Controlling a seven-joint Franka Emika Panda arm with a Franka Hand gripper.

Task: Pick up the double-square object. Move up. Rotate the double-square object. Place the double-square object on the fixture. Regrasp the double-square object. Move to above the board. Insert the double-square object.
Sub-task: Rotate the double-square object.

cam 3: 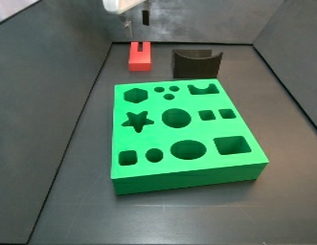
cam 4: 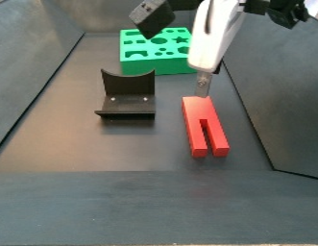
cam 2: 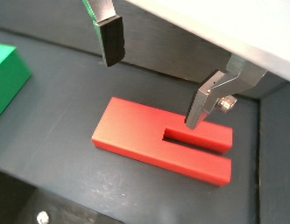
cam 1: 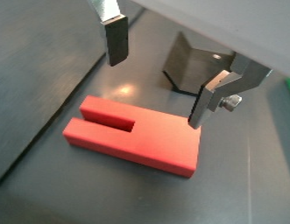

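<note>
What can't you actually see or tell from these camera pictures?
- The gripper: in a side view the picture's upper edge cuts off nearly all of it.
- The board: only a green corner shows at a wrist view's edge.
- The fixture: in a wrist view a finger covers part of it.
- The double-square object: in that side view, too small to show its notch in detail.

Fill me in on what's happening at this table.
A Franka arm's gripper hangs open just above the red double-square object, not gripping it. The block lies flat on the dark floor, so the pick-up is not yet done. The black fixture stands empty beside it, and the green board lies apart from both, with nothing visibly inserted in its cutouts.
</note>
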